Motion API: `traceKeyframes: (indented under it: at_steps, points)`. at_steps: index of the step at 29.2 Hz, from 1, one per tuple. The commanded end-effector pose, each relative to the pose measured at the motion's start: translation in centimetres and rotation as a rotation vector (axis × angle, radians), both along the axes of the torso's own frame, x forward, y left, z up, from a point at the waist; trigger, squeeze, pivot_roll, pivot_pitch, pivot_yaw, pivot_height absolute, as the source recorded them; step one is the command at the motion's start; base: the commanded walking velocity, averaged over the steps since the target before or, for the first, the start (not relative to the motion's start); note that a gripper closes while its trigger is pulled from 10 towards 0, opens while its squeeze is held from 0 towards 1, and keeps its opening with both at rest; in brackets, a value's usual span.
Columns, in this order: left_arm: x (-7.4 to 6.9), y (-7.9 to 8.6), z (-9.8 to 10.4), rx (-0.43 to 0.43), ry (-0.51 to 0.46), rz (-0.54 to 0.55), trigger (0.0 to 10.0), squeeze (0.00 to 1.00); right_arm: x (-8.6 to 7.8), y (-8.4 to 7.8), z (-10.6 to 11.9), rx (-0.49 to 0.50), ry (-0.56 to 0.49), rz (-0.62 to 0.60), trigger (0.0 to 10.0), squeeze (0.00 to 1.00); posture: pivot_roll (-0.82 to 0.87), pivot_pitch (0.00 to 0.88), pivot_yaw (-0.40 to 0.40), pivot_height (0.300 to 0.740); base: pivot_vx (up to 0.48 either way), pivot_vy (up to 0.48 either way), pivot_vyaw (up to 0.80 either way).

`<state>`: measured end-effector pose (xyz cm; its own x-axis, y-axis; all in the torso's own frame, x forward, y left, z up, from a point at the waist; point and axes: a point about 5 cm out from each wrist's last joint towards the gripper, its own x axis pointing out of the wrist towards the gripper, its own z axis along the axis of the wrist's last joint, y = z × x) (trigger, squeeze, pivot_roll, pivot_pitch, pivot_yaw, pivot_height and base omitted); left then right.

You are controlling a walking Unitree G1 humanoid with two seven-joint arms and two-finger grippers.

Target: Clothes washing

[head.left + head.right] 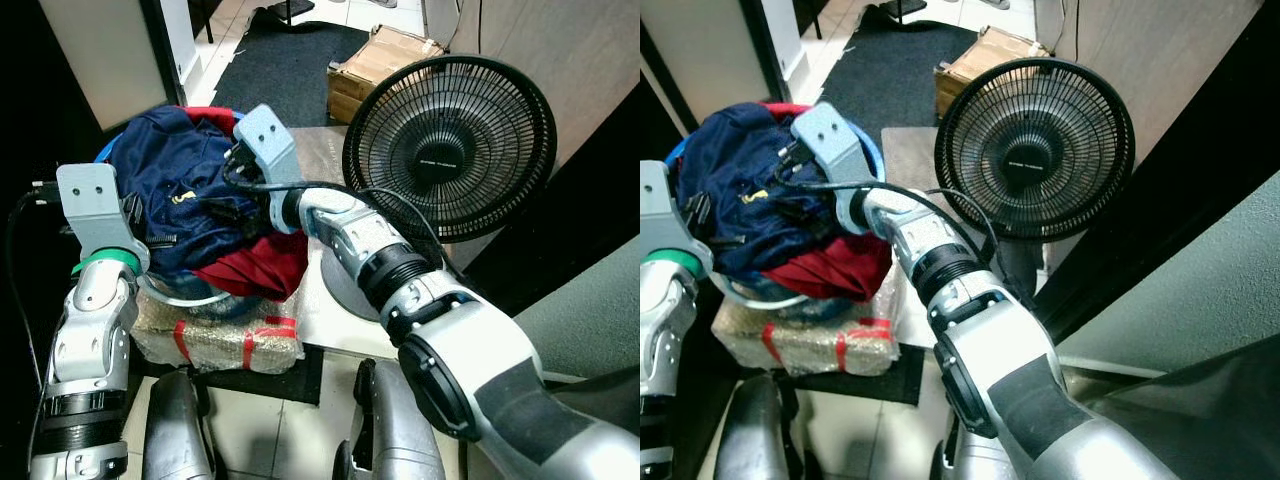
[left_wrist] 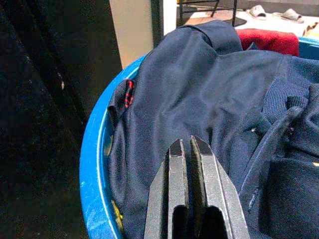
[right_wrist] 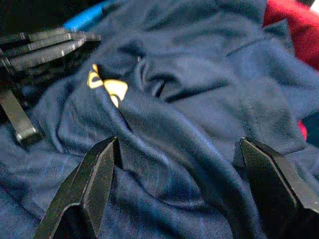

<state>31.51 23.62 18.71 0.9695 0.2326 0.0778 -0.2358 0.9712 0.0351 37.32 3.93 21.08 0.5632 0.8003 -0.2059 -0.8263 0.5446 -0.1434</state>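
arms (image 1: 352, 232): silver, black joints | left wrist: green ring | wrist mounts: grey | cables: black

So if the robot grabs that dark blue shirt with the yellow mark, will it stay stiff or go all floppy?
Probably floppy: the dark blue shirt lies in soft folds over the round blue basin. It likely weighs little. The open right gripper may pinch only a fold, so the rest would dangle and could snag the red cloth.

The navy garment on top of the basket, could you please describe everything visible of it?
The navy garment is a soft, crumpled knit with a small yellow mark. It heaps over the blue basket, above a red cloth. The right pincer is open, its fingers just above the folds; the shut left pincer rests over its edge.
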Motion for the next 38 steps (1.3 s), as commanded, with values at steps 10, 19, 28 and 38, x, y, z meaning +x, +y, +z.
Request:
traceKeyframes:
  at_steps: [10, 19, 28, 38]
  points:
    - [-0.6, 0.2, -1.2, -0.018, 0.050, 0.020, 10.0, 0.00, 0.3, -0.9, -2.1, -0.120, 0.005, -0.115, 10.0, 0.00, 0.08, 0.154, -0.084, 0.480, 0.000, 0.000, 0.00]
    - [-0.9, 0.7, -1.1, -0.021, 0.045, 0.045, 10.0, 0.00, -1.1, 0.8, -3.0, -0.061, 0.141, 0.012, 0.0, 0.00, 0.09, 0.158, -0.091, 0.480, 0.000, 0.000, 0.00]
    - [-0.9, 1.0, -1.0, -0.026, 0.040, 0.060, 10.0, 0.00, -0.8, -0.1, -3.1, 0.043, 0.254, -0.011, 0.0, 0.00, 0.07, 0.155, -0.085, 0.480, 0.000, 0.000, 0.00]
    - [-0.6, 0.7, -1.0, -0.029, 0.041, 0.049, 10.0, 0.00, -0.7, -0.4, -3.0, 0.083, 0.275, -0.005, 0.0, 0.00, 0.07, 0.156, -0.072, 0.480, 0.000, 0.000, 0.00]
